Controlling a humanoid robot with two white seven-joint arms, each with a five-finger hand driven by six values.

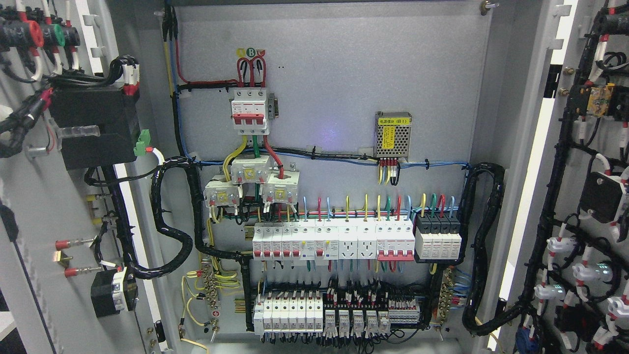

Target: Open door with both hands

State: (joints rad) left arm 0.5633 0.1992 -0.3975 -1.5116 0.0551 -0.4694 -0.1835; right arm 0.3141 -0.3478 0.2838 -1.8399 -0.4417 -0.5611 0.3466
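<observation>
Both cabinet doors stand swung wide. The left door (44,206) shows its inner face at the picture's left, carrying a black box, coloured lamps and wiring. At the right edge the right door (580,206) likewise shows its inner side, with black cable looms and white connectors. Between them the grey back panel (344,88) of the cabinet is fully exposed. Neither of my hands nor any arm appears in the head view.
On the back panel sit a red-and-white main breaker (250,110), a small mesh power supply (392,136), a row of breakers (339,243) and terminal blocks (314,314). Thick black cable conduits (172,231) loop from each door into the cabinet.
</observation>
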